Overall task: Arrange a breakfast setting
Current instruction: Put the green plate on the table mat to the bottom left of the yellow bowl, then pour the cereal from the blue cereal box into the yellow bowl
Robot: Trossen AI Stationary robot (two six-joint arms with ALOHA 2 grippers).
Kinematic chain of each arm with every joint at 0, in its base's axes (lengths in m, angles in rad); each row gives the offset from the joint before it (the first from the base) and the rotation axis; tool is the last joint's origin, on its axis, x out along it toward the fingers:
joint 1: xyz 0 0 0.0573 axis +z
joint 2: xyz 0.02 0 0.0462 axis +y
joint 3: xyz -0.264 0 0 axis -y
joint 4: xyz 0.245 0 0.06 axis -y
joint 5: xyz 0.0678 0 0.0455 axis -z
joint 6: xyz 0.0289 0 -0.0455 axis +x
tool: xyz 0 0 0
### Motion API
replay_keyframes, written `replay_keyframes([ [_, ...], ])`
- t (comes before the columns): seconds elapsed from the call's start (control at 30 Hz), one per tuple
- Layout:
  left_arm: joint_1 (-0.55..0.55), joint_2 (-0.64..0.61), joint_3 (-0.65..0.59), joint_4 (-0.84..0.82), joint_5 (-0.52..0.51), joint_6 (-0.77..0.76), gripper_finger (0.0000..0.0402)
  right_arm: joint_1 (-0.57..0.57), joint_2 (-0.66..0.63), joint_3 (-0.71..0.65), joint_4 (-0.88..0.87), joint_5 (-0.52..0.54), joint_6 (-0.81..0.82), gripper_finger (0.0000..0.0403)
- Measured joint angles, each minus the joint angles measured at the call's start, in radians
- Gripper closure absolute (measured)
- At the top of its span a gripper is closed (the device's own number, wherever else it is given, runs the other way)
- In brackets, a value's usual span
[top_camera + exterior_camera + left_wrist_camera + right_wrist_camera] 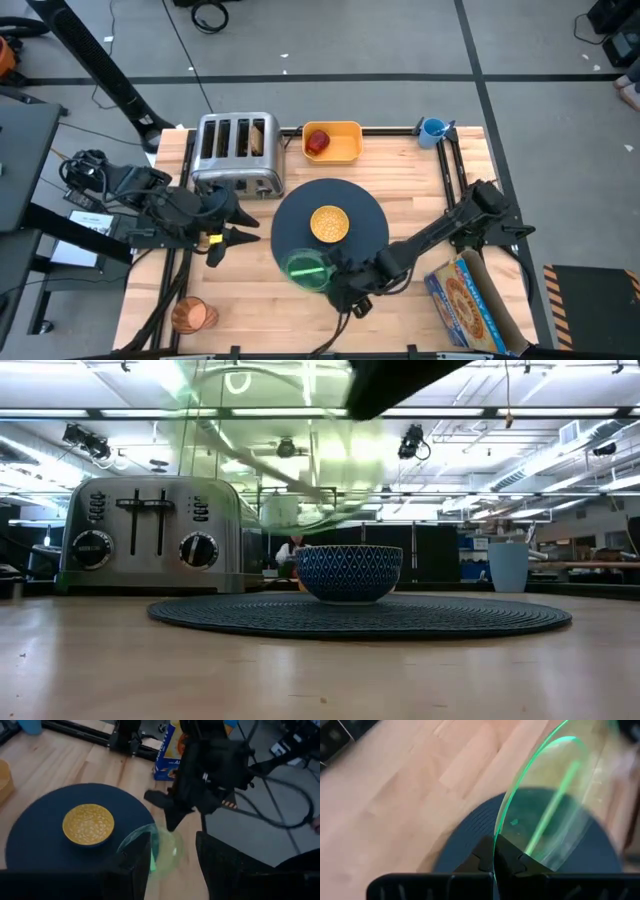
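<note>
A dark blue-grey round mat (365,215) lies mid-table with a small patterned cereal bowl (330,222) on it. My right gripper (335,272) is shut on a translucent green plate (306,268), held above the mat's near edge; in the low view the plate (260,450) hangs high and tilted. At the table's left, my left gripper (248,226) is open with nothing in it, its fingers pointing at the mat. Toast (258,135) stands in the toaster (238,152). A red apple (317,141) lies in a yellow tray (345,145). An amber cup (192,315) stands near the front left corner. My right gripper pinches the plate's rim (496,845) between its two fingers, one on each face. The fingers slant downward, coming from the table's right side. The plate is lifted clear of the mat and tilted, its far edge dropping away from the fingers.
A cereal box (465,300) lies at the near right. A blue cup (433,128) stands at the far right corner. Bare wood shows in front of the mat and between the mat and the amber cup.
</note>
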Motion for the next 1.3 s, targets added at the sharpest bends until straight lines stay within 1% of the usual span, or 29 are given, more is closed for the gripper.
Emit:
replay_keyframes([
  [0.1,-0.010,0.000,0.000,0.000,-0.004,-0.003,0.0240,-0.010,0.048,0.010,0.047,0.016,-0.144,0.0400],
  [0.17,-0.014,0.000,0.000,-0.001,-0.004,0.003,0.0240,-0.023,0.086,0.010,0.064,0.048,-0.201,0.0400],
  [0.23,-0.017,0.000,0.000,-0.001,-0.004,0.004,0.0240,-0.038,0.121,0.009,0.068,0.075,-0.223,0.0399],
  [0.33,-0.017,0.000,0.000,-0.005,-0.004,0.013,0.0240,-0.063,0.160,0.009,0.067,0.081,-0.237,0.0399],
  [0.47,-0.023,0.000,0.000,-0.031,-0.003,0.053,0.0240,-0.083,0.199,0.009,0.065,0.099,-0.293,0.0399],
  [0.63,-0.024,0.000,0.000,-0.037,-0.003,0.110,0.0240,-0.093,0.214,0.009,0.052,0.081,-0.293,0.0393],
  [0.8,-0.022,0.000,0.000,-0.031,-0.004,0.145,0.0240,-0.100,0.230,0.009,0.059,0.077,-0.287,0.0372],
  [0.93,-0.022,0.000,0.000,-0.016,-0.004,0.155,0.0240,-0.101,0.230,0.009,0.061,0.045,-0.285,0.0357],
  [1.13,-0.022,0.000,0.000,-0.012,-0.013,0.196,0.0240,-0.093,0.230,0.009,0.068,0.065,-0.285,0.0338],
  [1.3,-0.022,0.000,0.000,-0.012,-0.021,0.198,0.0240,-0.074,0.230,0.021,0.075,0.157,-0.285,0.0320],
])
